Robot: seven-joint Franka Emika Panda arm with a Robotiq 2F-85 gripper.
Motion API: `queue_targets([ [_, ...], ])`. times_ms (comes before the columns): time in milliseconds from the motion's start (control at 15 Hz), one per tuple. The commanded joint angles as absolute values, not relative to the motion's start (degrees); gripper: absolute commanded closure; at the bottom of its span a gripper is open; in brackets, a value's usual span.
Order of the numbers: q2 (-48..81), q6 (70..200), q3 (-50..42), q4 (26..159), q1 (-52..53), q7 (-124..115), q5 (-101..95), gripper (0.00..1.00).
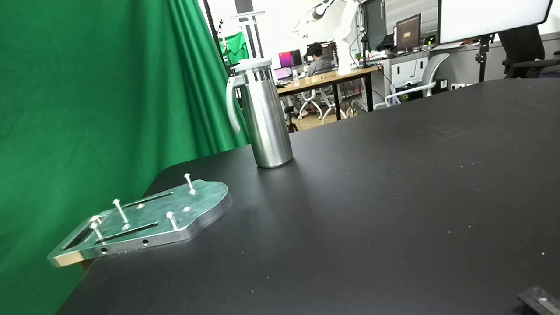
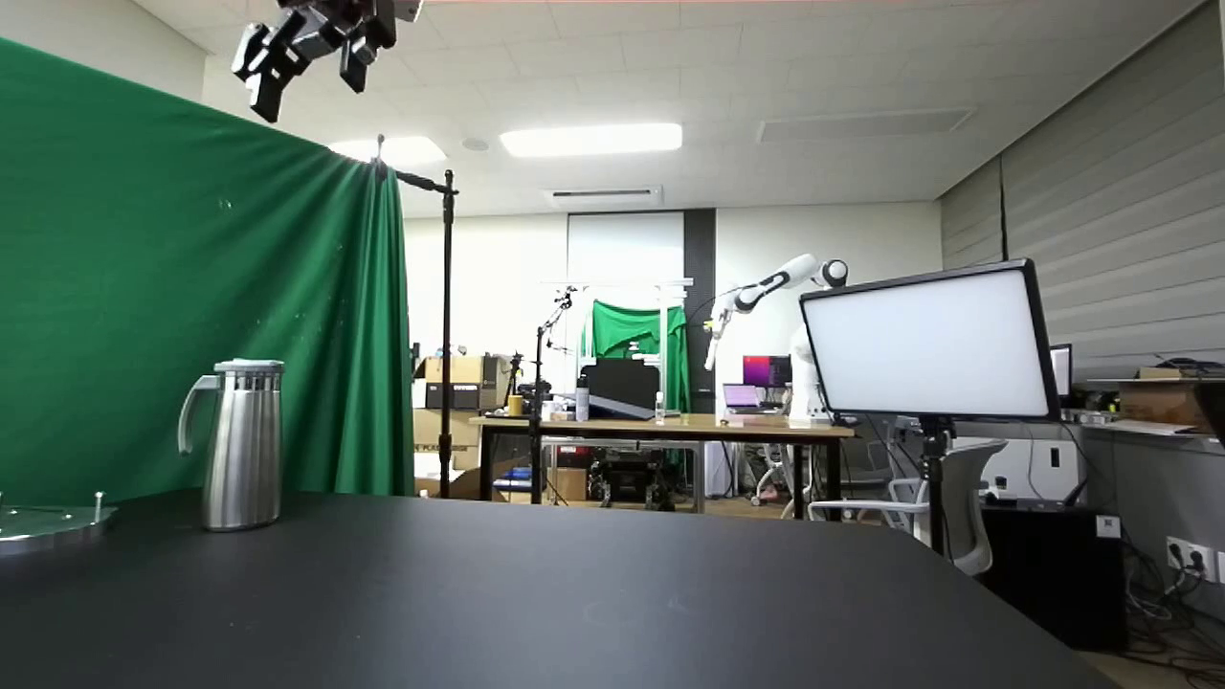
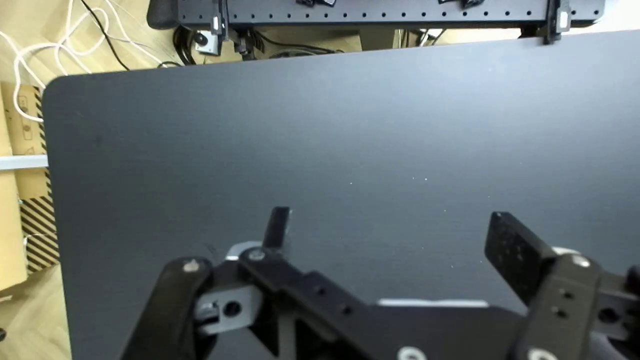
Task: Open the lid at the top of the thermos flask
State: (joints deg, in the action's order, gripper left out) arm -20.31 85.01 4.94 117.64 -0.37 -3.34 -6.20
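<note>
The thermos flask (image 1: 269,118) is a tall brushed-steel cylinder standing upright on the black table; its grey side handle points left. It also shows in an exterior view (image 2: 244,459). The lid (image 1: 253,64) sits on top of the flask as a short pale grey cap, also seen in an exterior view (image 2: 249,366). My gripper (image 2: 308,86) hangs high above the table, well above the flask's height in that view and apart from it. In the wrist view the gripper (image 3: 390,217) has its fingers wide apart with nothing between them. The flask and lid are out of the wrist view.
A flat silver-grey metal plate with several upright pegs (image 1: 201,199) lies near the flask, partly over the table's edge. A green curtain (image 1: 109,87) hangs behind. A light panel (image 2: 924,344) stands beyond the table (image 1: 372,210). A small black part (image 1: 540,301) shows at a corner.
</note>
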Motion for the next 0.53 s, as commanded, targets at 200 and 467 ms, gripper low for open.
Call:
queue_targets([
  [200,-4.78,94.53,6.71,106.1,3.3,-6.76,-0.46,0.0],
  [467,6.12,98.15,8.77,96.55,6.6,-6.7,2.86,0.0],
])
